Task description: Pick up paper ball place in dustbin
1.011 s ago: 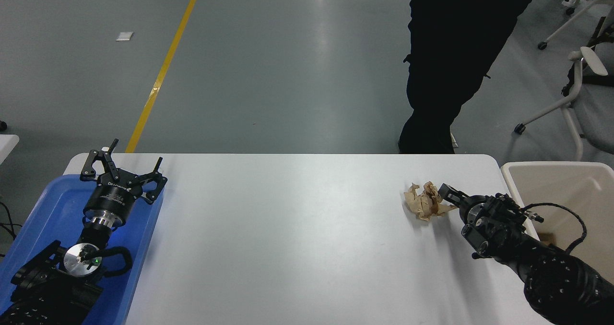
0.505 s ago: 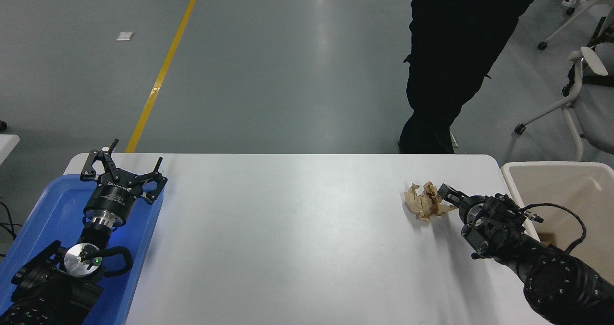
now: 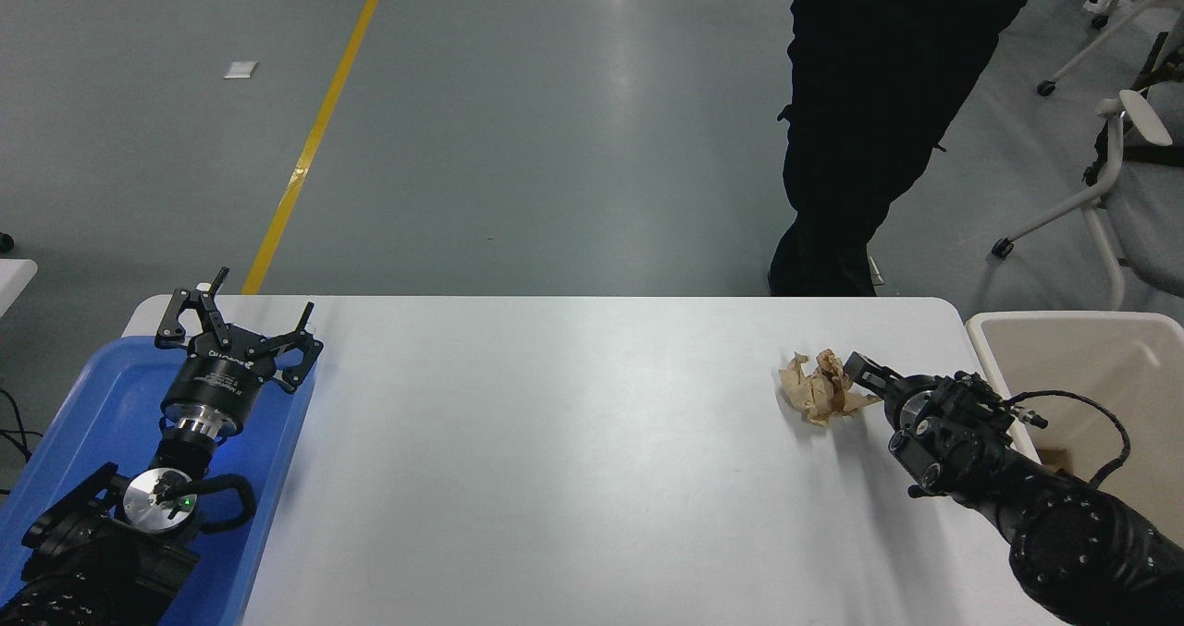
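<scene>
while right gripper (image 3: 849,374) is at paper ball (image 3: 818,388), on table (image 3: 573,441)

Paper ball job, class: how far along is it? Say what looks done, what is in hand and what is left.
Done: the right gripper has reached the paper ball, which lies on the white table. In hand: it is at the ball's right edge; whether it grips is unclear. Left: lifting the ball and dropping it into the dustbin at the right. The left gripper is parked open over the blue tray.
</scene>
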Robot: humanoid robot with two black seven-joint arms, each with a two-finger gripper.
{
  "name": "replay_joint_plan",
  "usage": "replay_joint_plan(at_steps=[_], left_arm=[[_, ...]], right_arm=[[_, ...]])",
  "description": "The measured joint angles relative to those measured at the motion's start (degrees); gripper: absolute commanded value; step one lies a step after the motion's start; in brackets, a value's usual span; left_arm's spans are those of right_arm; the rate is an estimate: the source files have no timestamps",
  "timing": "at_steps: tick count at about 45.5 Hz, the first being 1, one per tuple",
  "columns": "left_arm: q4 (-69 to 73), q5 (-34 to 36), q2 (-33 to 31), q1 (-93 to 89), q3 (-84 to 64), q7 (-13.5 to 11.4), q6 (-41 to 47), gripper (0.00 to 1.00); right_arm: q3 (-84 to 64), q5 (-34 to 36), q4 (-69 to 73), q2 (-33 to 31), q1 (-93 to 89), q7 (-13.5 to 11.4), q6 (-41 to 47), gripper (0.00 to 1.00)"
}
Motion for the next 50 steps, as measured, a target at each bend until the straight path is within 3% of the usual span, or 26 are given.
replay_joint_plan(at_steps=[50], left_arm=[[0.0,0.0,0.0,-0.1,0.0,0.0,0.0,0.99]], right_arm=[[1.6,-0.1,0.1,-1.4,0.1,0.2,-0.1,1.0]])
